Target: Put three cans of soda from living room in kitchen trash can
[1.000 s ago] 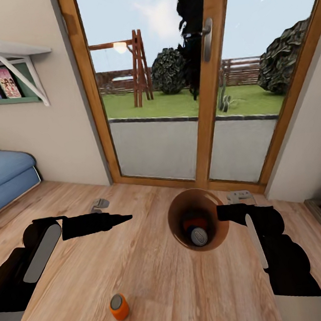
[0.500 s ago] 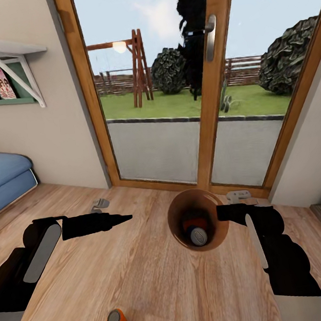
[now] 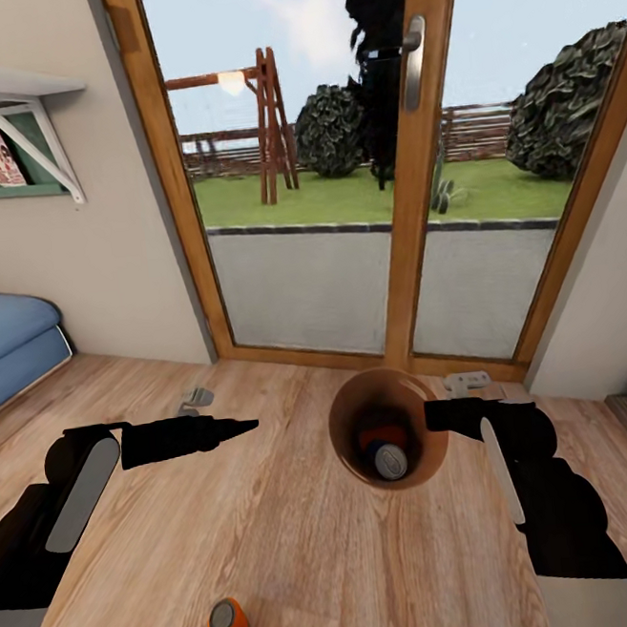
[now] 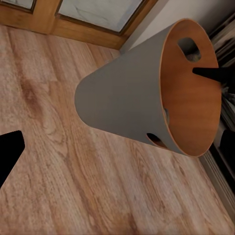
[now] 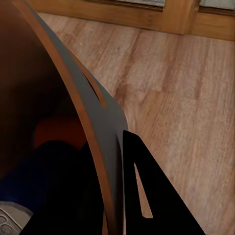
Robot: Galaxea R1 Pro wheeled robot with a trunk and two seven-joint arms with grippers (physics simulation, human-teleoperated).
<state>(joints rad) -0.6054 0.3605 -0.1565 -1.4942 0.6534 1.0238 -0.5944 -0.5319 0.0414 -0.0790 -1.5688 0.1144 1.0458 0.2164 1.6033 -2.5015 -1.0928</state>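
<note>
The right gripper (image 3: 436,416) pinches the rim of the trash can (image 3: 347,444), two soda cans inside. An orange can (image 3: 228,625) lies on the floor nearby; collecting it likely comes next. Left gripper (image 3: 246,424) jaws: open.

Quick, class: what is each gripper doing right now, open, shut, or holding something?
Left gripper: holds nothing, fingers are wide apart; open.
Right gripper: shut on the rim of the trash can, holding it off the floor.
</note>
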